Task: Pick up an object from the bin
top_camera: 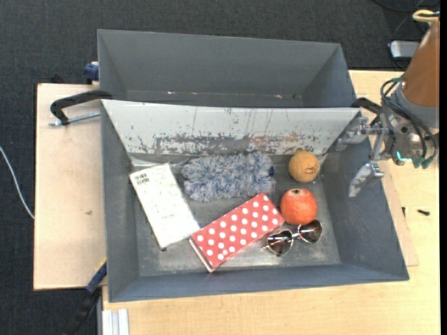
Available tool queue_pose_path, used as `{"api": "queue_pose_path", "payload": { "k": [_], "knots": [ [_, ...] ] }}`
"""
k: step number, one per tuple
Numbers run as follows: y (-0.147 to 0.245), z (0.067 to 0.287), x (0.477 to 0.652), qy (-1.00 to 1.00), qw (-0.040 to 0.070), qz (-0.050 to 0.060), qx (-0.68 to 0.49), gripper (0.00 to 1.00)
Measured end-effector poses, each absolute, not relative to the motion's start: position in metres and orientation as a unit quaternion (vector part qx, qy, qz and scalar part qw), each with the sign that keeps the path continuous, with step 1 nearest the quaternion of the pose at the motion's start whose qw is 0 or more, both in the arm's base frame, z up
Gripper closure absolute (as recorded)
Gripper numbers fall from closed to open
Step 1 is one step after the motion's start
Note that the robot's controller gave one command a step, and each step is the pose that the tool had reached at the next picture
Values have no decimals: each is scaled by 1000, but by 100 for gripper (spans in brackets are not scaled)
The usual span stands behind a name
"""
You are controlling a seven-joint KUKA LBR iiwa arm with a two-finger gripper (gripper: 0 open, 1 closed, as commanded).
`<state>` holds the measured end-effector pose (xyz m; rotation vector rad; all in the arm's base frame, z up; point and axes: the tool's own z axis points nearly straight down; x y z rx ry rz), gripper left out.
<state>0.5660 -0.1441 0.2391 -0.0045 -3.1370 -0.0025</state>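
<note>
Camera view: gripper (357, 158) spread, empty, over right slope of bin (364, 237), near tan ball (304, 165).

This looks like a robotics lab: a scuffed grey metal bin (209, 68) with dark carpet (42, 33) around it, an arm (426, 75) trailing cables (390, 93) at the right, and inside an unrelated mix of test things, among them a red fruit (299, 206), sunglasses (293, 237) and a dotted box (237, 230).

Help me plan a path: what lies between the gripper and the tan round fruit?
Nothing; in the camera view only bare grey bin wall separates the gripper from the tan round fruit.
</note>
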Motion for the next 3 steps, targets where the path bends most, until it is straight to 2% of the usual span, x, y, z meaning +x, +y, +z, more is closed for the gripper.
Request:
{"api": "queue_pose_path", "payload": {
  "k": [1,2,3],
  "knots": [
    [-143,244,568,-1000,-2,0,0,0],
    [-141,190,541,-1000,-4,0,23,0],
    [-128,147,555,-993,-3,0,115,0]
  ]
}}
